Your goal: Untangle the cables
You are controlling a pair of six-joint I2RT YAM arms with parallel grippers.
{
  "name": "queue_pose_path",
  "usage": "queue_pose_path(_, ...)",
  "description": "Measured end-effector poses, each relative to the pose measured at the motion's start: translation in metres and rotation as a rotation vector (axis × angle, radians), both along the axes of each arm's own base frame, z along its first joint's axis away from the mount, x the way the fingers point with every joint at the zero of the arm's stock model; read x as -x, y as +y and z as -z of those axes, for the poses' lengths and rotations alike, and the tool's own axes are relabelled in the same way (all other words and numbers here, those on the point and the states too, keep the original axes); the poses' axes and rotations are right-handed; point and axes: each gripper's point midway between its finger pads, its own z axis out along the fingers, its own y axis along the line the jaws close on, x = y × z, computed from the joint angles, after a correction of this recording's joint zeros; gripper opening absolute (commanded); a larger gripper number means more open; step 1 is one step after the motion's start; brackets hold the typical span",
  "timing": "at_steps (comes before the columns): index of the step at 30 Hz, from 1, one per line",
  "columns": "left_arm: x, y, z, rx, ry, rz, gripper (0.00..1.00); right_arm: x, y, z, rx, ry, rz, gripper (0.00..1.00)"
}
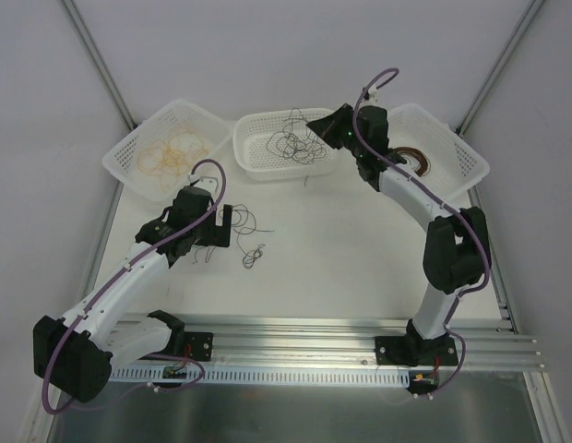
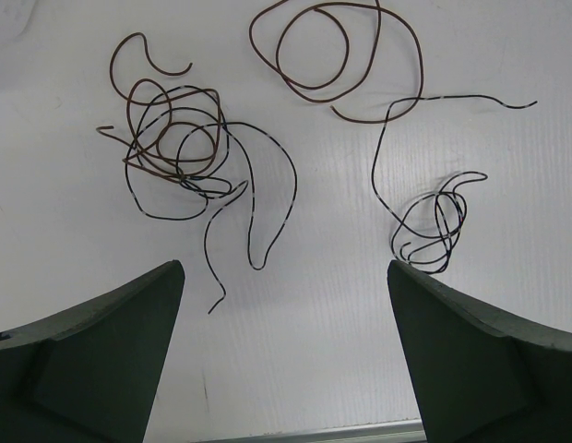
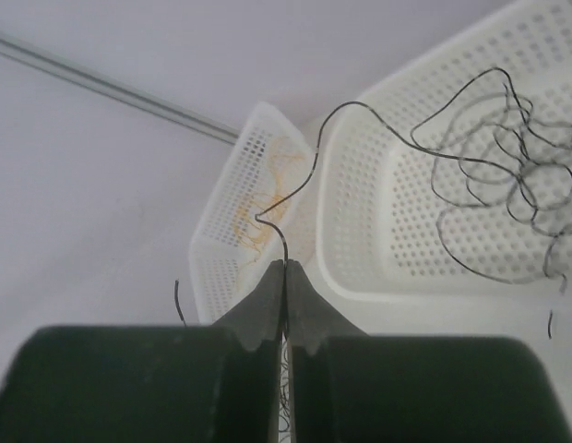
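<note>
The cables are thin wires. A tangle of brown and black wires [image 2: 175,148], a brown loop [image 2: 323,55] and a small black knot [image 2: 434,226] lie on the table, also in the top view [image 1: 252,251]. My left gripper [image 1: 220,237] is open and empty just short of them, its fingers [image 2: 120,351] wide apart. My right gripper [image 1: 315,122] is shut on a black wire [image 3: 309,175] that rises from its tips [image 3: 286,266] and arcs over the middle basket [image 1: 254,159]. More black wires [image 3: 507,175] lie in that basket.
A left white basket [image 1: 129,143] holds yellow-tan wires [image 1: 171,152]; it also shows in the right wrist view [image 3: 221,231]. A right white basket [image 1: 461,148] holds dark brown wires [image 1: 420,161]. An aluminium rail [image 1: 314,332] runs along the near edge.
</note>
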Motion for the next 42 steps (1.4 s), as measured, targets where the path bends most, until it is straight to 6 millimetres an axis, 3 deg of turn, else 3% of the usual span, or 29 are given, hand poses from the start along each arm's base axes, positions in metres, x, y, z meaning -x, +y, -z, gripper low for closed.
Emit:
queue_pose_path(4,0.0,0.0,0.0,-0.001,0.001,0.0,0.95,-0.032,0.017,-0.046,-0.013,-0.129,-0.028,0.01)
queue_pose_path(6,0.0,0.0,0.0,-0.002,0.0,-0.001,0.94,-0.049,0.026,-0.041,-0.013,-0.142,-0.04,0.01)
queue_pose_path(7,0.0,0.001,0.0,-0.002,0.001,-0.002,0.95,-0.058,0.031,-0.032,-0.008,-0.135,-0.045,0.02)
queue_pose_path(9,0.0,0.001,0.001,-0.005,0.0,-0.004,0.94,-0.072,0.038,-0.003,0.008,-0.099,-0.051,0.14)
queue_pose_path(13,0.0,0.002,0.001,-0.007,0.0,-0.005,0.94,-0.084,0.042,0.079,0.089,0.042,-0.059,0.38)
queue_pose_path(14,0.0,0.002,0.001,-0.007,0.0,-0.005,0.94,-0.082,0.04,0.098,0.119,0.079,-0.062,0.5)
queue_pose_path(16,0.0,0.001,0.001,-0.007,0.0,-0.005,0.94,-0.076,0.036,0.118,0.16,0.115,-0.069,0.58)
queue_pose_path(18,0.0,0.001,0.001,-0.006,0.0,-0.005,0.95,-0.07,0.033,0.125,0.197,0.119,-0.08,0.65)
queue_pose_path(23,0.0,0.001,0.001,-0.006,0.0,-0.005,0.94,-0.041,0.018,0.112,0.295,0.09,-0.121,0.67)
queue_pose_path(27,0.0,0.001,0.001,-0.006,0.0,-0.005,0.94,-0.004,0.011,0.074,0.372,0.005,-0.171,0.67)
queue_pose_path(30,0.0,0.001,0.001,-0.006,0.0,-0.005,0.95,0.027,0.02,0.048,0.426,-0.071,-0.234,0.67)
queue_pose_path(33,0.0,0.001,0.001,-0.006,0.0,-0.005,0.94,0.066,0.045,0.04,0.476,-0.124,-0.334,0.67)
queue_pose_path(36,0.0,0.001,0.0,-0.005,-0.001,-0.006,0.95,0.102,0.069,0.057,0.517,-0.12,-0.434,0.67)
queue_pose_path(42,-0.001,0.005,-0.002,-0.015,-0.015,-0.026,0.94,0.166,0.1,0.124,0.594,-0.014,-0.609,0.67)
